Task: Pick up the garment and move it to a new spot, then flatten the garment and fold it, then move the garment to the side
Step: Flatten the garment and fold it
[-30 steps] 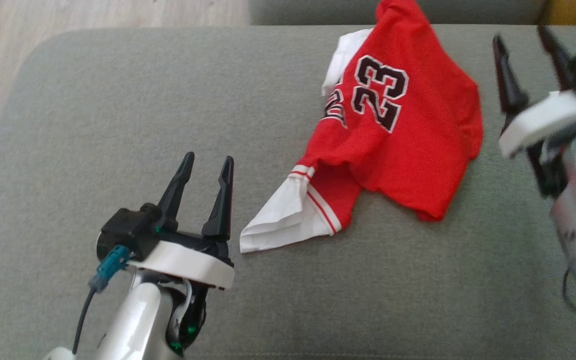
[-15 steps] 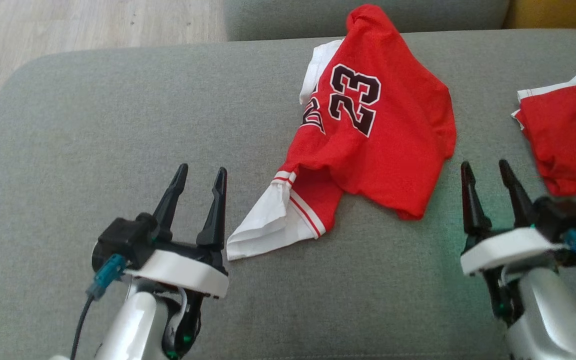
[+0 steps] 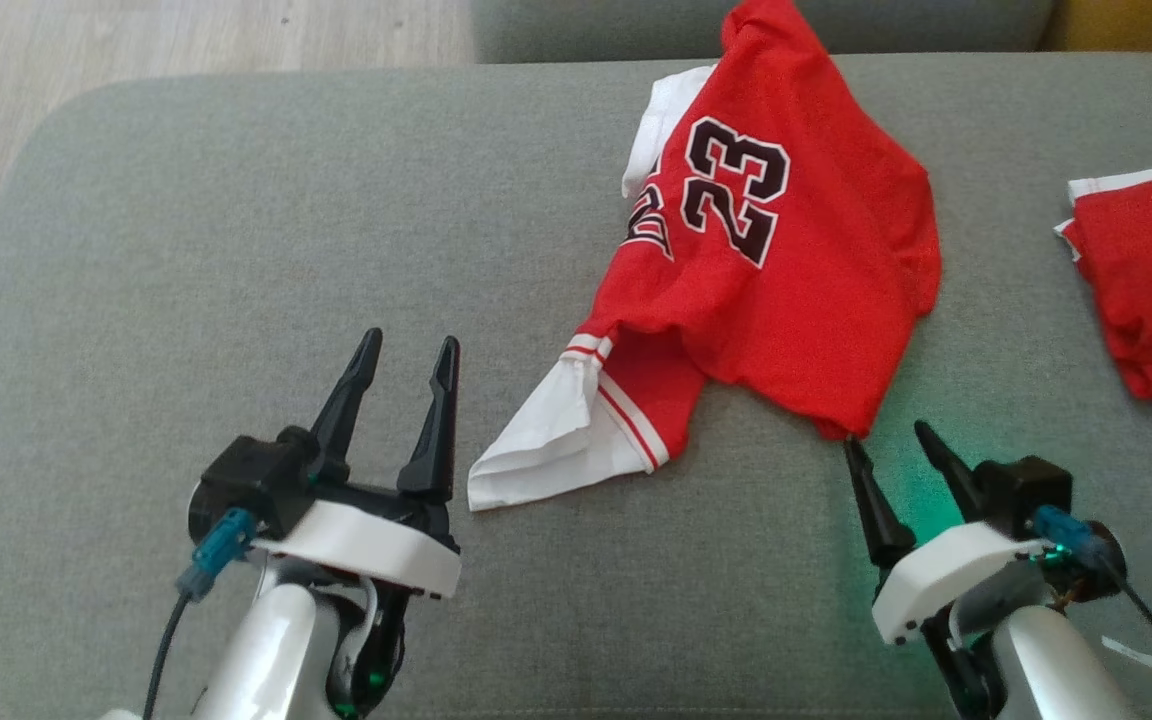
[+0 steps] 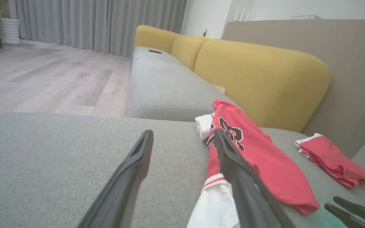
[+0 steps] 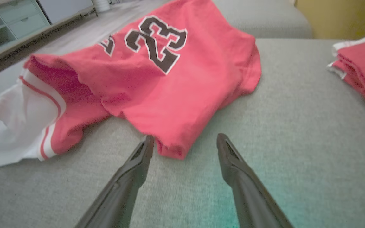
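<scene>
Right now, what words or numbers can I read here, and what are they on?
"23": black, white-edged digits on the red jersey.
Beside it, black lettering creased into a fold: unreadable.
On the second red garment: no text showing.

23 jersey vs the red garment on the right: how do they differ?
1. The jersey lies crumpled and spread out. The red garment is folded into a compact stack.
2. The jersey shows a black 23 and a white sleeve. The red garment shows no number, just a white edge.
3. The open right gripper points at the jersey's near corner. The red garment lies apart from it.
Both are red with white, on the grey cushion.
</scene>
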`<state>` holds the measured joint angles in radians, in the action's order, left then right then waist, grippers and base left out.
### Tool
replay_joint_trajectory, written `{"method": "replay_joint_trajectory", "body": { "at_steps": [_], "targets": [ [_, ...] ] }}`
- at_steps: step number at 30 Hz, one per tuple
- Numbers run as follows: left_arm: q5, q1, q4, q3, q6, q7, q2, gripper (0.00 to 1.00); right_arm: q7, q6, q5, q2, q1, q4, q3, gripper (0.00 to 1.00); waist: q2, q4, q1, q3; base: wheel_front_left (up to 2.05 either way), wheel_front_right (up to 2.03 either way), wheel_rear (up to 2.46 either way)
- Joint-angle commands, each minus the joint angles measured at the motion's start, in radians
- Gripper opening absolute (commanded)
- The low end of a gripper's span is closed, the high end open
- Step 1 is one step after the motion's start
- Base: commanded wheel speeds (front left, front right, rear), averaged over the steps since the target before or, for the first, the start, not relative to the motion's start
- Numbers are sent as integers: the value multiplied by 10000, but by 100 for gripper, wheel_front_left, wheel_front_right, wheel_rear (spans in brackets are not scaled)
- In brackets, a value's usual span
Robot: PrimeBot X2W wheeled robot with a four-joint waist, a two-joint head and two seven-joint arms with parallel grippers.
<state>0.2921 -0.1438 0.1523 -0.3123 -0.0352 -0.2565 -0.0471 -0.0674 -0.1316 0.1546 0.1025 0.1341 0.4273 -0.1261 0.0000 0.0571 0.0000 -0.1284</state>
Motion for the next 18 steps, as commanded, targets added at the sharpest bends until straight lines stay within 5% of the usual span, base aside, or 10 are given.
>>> {"method": "replay_joint_trajectory", "body": {
  "at_steps": [1,16,17,18],
  "targets": [
    [-8,-355,-350,251,-1,-53,-31,100,96,9,-140,-56,222,-212,-257,100,0,81,0,-91,0,0,0],
    [-103,-618,-262,123,33,-53,-31,100,-42,9,-522,-344,1399,1602,-132,100,0,391,0,-569,0,0,0],
    [-127,-617,-253,135,32,-53,-31,100,-131,9,-573,-342,1501,1716,-96,45,0,377,0,-572,0,0,0],
    [-140,-609,-246,157,36,-53,-31,100,-231,9,-662,-318,1593,1819,-44,0,0,351,0,-560,0,0,0]
  ]
}}
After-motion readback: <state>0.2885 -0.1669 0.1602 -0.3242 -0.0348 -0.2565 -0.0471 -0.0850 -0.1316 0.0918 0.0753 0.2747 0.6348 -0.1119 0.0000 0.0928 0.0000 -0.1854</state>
